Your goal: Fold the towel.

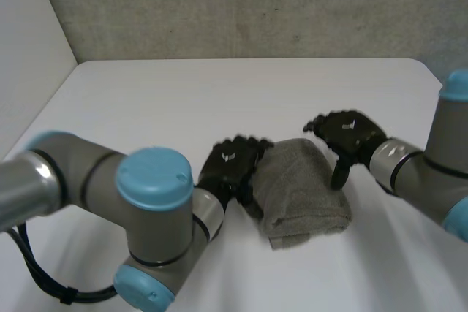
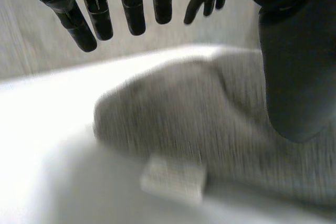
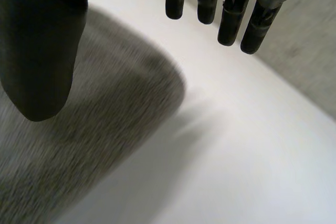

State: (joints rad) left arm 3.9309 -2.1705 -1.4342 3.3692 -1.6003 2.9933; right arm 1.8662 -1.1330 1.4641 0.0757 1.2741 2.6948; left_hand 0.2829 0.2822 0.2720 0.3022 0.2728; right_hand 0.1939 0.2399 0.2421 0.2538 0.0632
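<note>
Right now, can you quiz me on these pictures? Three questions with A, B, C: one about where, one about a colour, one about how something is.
1. Where is the towel?
A. between the left hand and the right hand
B. on the floor
C. draped over an arm

2. What colour is the towel?
A. red
B. grey
C. yellow

3. How are the left hand's fingers?
A. straight
B. made into a fist
C. wrapped round the towel

Answers:
1 A: the head view shows one hand at each side of it.
2 B: it looks grey in every view.
3 A: the left wrist view shows them stretched out.
</note>
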